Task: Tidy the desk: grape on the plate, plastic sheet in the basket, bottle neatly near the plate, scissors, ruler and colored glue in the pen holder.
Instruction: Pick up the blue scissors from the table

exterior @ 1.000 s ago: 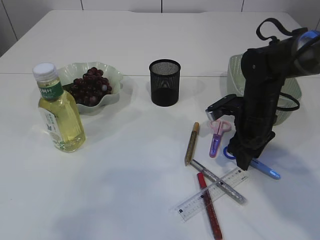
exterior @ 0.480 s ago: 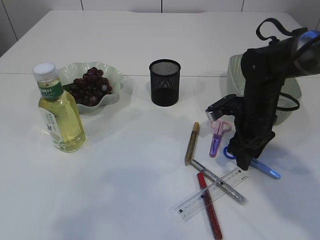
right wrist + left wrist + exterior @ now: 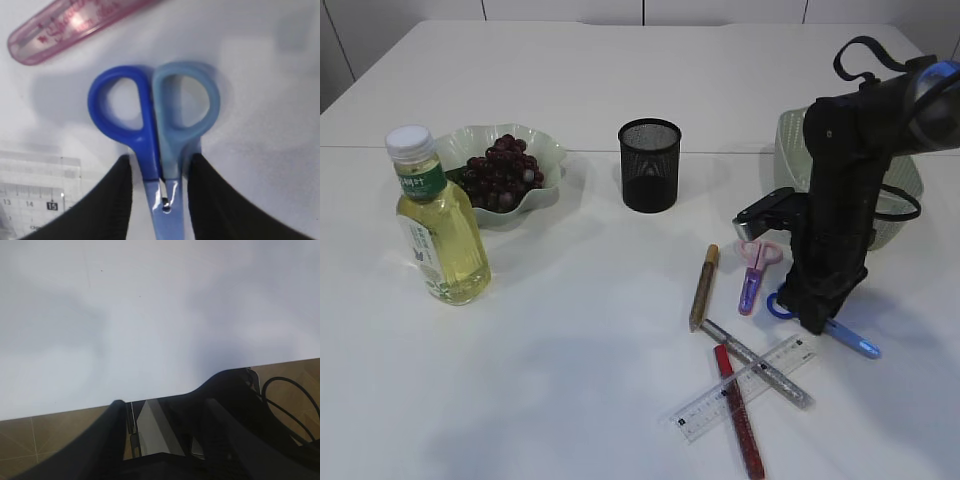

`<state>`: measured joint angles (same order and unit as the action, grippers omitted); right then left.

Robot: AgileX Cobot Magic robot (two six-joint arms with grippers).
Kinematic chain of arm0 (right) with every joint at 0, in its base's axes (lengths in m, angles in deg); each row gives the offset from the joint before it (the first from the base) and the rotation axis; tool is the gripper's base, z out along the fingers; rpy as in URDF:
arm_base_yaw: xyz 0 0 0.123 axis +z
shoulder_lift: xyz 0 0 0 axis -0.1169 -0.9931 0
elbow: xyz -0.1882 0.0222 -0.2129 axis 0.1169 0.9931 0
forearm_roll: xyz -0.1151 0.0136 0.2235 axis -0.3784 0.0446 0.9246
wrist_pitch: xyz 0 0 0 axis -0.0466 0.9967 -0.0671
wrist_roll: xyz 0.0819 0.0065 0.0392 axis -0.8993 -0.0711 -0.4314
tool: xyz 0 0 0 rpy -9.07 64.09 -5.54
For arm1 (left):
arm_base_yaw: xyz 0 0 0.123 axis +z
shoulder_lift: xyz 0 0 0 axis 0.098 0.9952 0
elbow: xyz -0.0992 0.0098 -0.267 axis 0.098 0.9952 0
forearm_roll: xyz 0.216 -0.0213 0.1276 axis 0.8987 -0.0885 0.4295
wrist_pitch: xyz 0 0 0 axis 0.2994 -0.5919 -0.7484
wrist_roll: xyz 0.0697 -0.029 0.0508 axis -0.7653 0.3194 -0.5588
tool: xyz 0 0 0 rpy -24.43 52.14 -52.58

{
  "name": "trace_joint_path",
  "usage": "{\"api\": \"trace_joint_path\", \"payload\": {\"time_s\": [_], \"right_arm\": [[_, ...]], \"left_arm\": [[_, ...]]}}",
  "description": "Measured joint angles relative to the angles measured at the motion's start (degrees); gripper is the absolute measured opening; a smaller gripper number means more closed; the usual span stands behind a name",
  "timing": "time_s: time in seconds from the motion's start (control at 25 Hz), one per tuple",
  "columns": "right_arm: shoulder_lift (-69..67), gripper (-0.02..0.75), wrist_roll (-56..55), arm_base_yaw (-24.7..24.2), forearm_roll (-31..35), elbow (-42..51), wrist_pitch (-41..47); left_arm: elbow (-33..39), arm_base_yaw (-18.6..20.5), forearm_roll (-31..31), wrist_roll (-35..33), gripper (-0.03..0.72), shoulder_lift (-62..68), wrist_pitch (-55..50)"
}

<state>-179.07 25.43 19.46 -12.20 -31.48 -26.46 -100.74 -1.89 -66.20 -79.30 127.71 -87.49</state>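
Two pairs of scissors lie on the white table (image 3: 570, 380): the blue scissors (image 3: 157, 130) sit directly under the right gripper (image 3: 159, 187), whose black fingers (image 3: 112, 200) straddle the shanks just below the finger loops, one on each side, seemingly touching but not clearly squeezing. Beside them lie the pink scissors (image 3: 755, 268), closed. A clear ruler (image 3: 745, 388) lies crossed by a red glue pen (image 3: 738, 410) and a silver glue pen (image 3: 757, 362), with a gold glue pen (image 3: 703, 287) nearby. Grapes (image 3: 500, 172) fill the plate (image 3: 550, 150), the bottle (image 3: 438, 222) standing just beside it. Behind stand the mesh pen holder (image 3: 649, 165) and the basket (image 3: 790, 150). The left gripper (image 3: 160, 420) hangs off the table edge, holding nothing, its fingers parted.
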Motion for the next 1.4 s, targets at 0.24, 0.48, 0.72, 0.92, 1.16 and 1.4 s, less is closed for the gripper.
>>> {"api": "trace_joint_path", "payload": {"time_s": [0.24,0.48,0.72,0.92,1.16,1.4], "right_arm": [[0.0,0.221,-0.8,0.0,0.0,0.0,-0.1],[0.0,0.219,-4.4,0.0,0.5,0.0,-0.1],[-0.2,0.219,-4.7,0.0,0.5,-0.5,1.3],[-0.8,0.219,-4.9,0.0,0.7,-2.2,3.8],[-0.8,0.218,-6.2,0.0,0.9,-3.2,6.0],[-0.8,0.218,-6.4,0.0,2.1,-3.2,5.9]], "left_arm": [[0.0,0.0,0.0,0.0,0.362,0.0,0.0],[0.0,0.0,0.0,-0.1,0.361,0.0,0.0],[0.0,0.0,0.0,-0.1,0.361,0.0,0.0],[0.0,0.0,0.0,-0.1,0.361,0.0,0.0],[0.0,0.0,0.0,-0.1,0.360,0.0,0.0],[0.0,0.0,0.0,-0.1,0.359,0.0,0.0]]}}
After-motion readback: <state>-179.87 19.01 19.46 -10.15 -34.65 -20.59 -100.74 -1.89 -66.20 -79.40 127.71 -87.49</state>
